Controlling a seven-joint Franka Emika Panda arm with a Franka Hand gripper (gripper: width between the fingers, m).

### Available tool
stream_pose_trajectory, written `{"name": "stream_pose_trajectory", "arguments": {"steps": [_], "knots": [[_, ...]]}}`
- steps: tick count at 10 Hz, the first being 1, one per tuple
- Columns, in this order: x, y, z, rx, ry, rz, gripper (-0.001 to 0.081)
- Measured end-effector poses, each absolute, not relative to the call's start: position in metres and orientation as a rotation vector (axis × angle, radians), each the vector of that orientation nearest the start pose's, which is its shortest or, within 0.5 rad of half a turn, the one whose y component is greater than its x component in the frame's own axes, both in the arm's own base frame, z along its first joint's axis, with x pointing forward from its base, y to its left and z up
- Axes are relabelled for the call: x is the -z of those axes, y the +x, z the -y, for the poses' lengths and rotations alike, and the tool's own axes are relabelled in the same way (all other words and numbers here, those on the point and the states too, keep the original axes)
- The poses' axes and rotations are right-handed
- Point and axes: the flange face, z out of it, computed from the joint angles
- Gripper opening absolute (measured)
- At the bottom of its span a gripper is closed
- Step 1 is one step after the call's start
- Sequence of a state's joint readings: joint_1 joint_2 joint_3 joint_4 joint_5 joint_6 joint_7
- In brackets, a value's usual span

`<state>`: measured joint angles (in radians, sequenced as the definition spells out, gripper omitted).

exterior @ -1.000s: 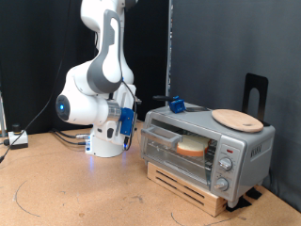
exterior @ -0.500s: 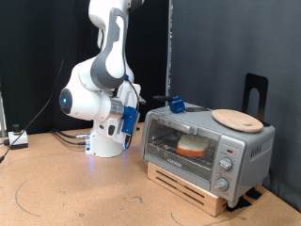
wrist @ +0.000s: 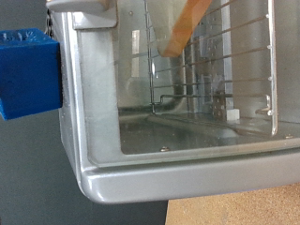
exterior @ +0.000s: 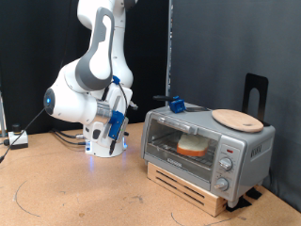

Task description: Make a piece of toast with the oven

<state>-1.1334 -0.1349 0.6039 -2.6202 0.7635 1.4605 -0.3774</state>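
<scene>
Sitting behind glass: thick cream toast (exterior: 191, 145).

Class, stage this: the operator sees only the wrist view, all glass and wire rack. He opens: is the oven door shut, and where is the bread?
Observer: The oven door is shut; the piece of toast lies inside, behind the glass.
Operator: Where is the tool?
Observer: The tool hangs apart from the oven, on the exterior view's left.
Operator: Anything on top?
Observer: A round wooden plate lies on the oven's roof.
</scene>
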Motion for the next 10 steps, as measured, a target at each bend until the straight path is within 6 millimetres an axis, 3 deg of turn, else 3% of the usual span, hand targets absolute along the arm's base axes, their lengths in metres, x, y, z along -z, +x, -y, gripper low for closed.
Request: {"name": "stream_pose_trajectory", "arguments": {"steps": [2, 5, 10], "knots": [[-0.28, 0.318, 0.101, -0.628, -1.975, -0.519, 0.0808], [-0.282, 0.344, 0.127, -0.582, -1.981, -0.531, 0.0808], [-0.266, 0.382, 0.17, -0.667, -1.926, -0.505, 0.0808]]}}
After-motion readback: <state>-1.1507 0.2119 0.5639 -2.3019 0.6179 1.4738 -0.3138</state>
